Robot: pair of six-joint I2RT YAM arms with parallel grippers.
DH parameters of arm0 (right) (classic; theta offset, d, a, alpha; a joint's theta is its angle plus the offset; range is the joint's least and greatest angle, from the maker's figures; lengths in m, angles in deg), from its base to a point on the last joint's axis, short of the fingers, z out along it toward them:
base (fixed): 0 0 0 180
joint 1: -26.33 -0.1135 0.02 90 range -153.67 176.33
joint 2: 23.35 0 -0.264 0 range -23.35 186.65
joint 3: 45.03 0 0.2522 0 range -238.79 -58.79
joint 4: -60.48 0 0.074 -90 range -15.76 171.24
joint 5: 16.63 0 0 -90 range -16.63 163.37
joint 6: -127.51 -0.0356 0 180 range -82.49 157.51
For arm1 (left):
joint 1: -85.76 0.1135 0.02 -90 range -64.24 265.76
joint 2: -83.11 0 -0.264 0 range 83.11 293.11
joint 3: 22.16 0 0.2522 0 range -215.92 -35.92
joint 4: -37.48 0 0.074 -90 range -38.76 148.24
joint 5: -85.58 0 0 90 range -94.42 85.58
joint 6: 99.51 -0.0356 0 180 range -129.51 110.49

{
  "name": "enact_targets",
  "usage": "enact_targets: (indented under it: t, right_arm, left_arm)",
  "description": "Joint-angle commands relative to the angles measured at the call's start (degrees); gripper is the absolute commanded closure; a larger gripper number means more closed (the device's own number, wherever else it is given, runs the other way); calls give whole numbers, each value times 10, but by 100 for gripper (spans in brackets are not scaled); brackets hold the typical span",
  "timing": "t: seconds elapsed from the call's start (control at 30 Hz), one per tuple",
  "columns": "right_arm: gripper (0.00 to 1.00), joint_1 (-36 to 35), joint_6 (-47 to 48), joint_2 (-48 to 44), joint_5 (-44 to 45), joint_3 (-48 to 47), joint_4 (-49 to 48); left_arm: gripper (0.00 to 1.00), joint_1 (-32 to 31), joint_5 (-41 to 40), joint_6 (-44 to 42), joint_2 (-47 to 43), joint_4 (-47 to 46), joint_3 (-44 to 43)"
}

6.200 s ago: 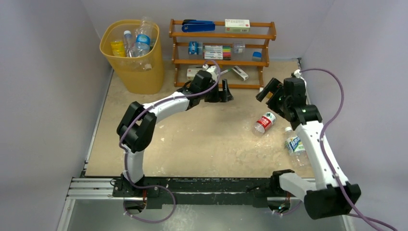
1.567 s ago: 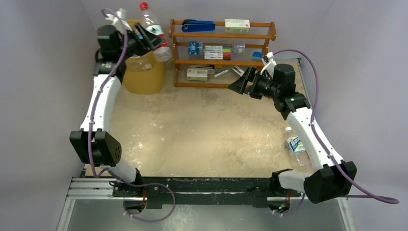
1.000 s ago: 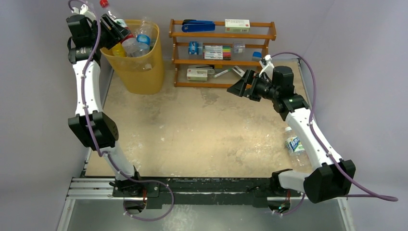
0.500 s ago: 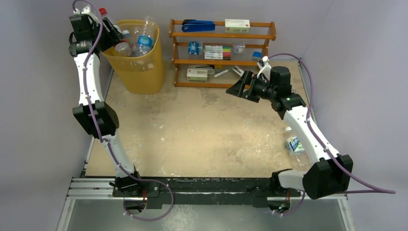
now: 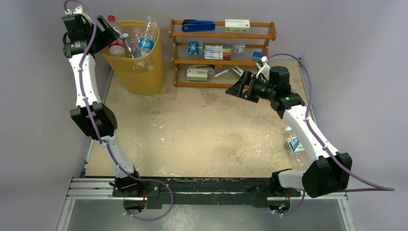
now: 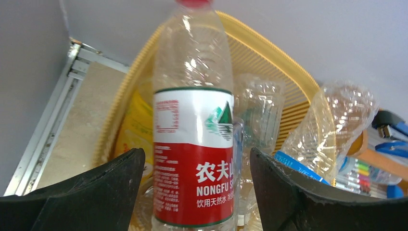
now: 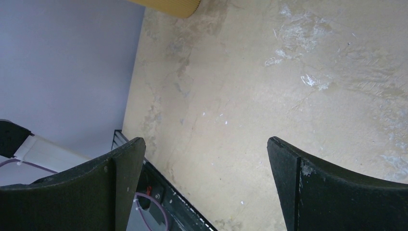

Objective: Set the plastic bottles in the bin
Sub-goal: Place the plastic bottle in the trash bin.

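My left gripper (image 5: 107,34) hangs at the near-left rim of the yellow-orange bin (image 5: 144,72), open. A clear bottle with a red label and red cap (image 5: 117,45) stands in the bin between the spread fingers. In the left wrist view this bottle (image 6: 195,144) shows a gap to each finger of the left gripper (image 6: 196,151), inside the bin (image 6: 269,53) among several other bottles. One more bottle with a blue label (image 5: 294,147) lies on the table at the right edge. My right gripper (image 5: 239,89) is open and empty over the table's back right.
A brown wooden shelf rack (image 5: 221,48) with a blue stapler, boxes and pens stands right of the bin. The right wrist view has the right gripper (image 7: 206,141) over bare beige table (image 7: 240,86), with the bin's base (image 7: 168,5) at the top edge.
The left gripper's jaws have spread and let go of the red-labelled bottle, which has sunk lower into the bin. The right arm has moved to the left.
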Motion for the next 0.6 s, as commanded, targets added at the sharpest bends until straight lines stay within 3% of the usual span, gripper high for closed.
enact_targets:
  t: [0.0, 0.23, 0.4, 0.57]
  right_arm:
    - [0, 2, 8, 1, -10, -8, -13]
    - [0, 2, 10, 1, -7, -16, -5]
    - [0, 2, 5, -2, 8, -27, -1]
    - [0, 2, 6, -3, 65, -42, 35]
  left_arm:
    - [20, 35, -19, 34, -64, -20, -32]
    - [20, 60, -21, 73, -85, -22, -35]
    - [19, 55, 59, 113, -109, -80, -7]
    - [18, 30, 81, 112, -161, -107, 47]
